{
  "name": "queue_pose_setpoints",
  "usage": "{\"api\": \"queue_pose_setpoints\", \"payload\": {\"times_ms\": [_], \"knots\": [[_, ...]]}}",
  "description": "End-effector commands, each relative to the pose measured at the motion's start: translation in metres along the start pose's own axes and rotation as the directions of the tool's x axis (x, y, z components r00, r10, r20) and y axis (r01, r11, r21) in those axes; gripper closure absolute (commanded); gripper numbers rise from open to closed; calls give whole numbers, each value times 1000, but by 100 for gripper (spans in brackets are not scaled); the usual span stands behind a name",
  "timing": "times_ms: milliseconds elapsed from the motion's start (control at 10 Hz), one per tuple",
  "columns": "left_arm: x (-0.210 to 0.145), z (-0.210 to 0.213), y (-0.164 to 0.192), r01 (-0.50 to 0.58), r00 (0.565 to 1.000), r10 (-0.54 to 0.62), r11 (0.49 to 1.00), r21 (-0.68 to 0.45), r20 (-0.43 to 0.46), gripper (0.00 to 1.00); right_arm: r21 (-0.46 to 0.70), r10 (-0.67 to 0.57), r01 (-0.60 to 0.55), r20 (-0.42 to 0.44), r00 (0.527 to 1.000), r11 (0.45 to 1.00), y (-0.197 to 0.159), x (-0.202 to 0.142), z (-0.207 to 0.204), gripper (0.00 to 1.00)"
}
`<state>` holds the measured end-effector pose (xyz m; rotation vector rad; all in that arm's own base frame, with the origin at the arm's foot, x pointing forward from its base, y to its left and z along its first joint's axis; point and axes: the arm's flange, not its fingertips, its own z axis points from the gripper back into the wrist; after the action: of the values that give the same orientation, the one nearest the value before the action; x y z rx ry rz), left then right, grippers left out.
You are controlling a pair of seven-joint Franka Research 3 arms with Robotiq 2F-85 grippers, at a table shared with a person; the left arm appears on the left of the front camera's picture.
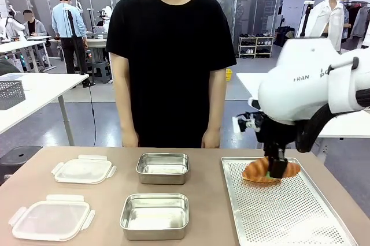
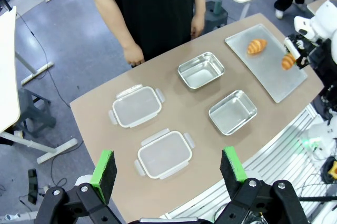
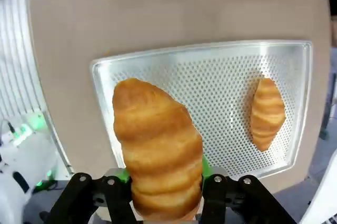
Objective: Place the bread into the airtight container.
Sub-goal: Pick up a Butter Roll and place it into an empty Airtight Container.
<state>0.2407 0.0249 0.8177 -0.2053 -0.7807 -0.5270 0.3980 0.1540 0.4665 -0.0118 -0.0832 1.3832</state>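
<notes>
Nearest, the left tool (image 2: 168, 170) hangs high over the counter (image 2: 95, 124), its green pads spread wide with nothing between them. Below it lie the near lid (image 2: 164, 153) and far lid (image 2: 136, 107), then the near steel container (image 2: 233, 111) and far steel container (image 2: 201, 69). To the robot's right, the right tool (image 3: 164, 175) pinches a croissant (image 3: 155, 140), raised over the perforated tray (image 3: 221, 77). A second croissant (image 3: 267, 112) lies on the tray beyond it. In the front view black fingers cross a croissant; I cannot tell which one. The right arm (image 1: 300, 77) reads "FRAN", the rest cut off. The person (image 1: 170, 55) stands at the far edge.
</notes>
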Motion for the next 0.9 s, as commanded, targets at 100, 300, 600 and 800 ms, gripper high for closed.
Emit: {"api": "queue_pose_setpoints", "payload": {"times_ms": [100, 300, 600, 800], "knots": [[1, 1, 0, 3, 1000, -3, 1000, -3, 2, 0, -50, -54, 52, -27, 998, 997, 36, 70, 18, 59], [1, 1, 0, 3, 1000, -3, 1000, -3, 2, 0, -64, -3, 1, -37, 999, 998, 54, 130, 12, 59], [1, 1, 0, 3, 1000, -3, 1000, -3, 2, 0, -76, -10, 9, -11, 1000, 997, 72, 199, -7, 59], [1, 1, 0, 3, 1000, -3, 1000, -3, 2, 0, -83, -9, 10, 9, 1000, 997, 79, 232, -26, 59]]}}
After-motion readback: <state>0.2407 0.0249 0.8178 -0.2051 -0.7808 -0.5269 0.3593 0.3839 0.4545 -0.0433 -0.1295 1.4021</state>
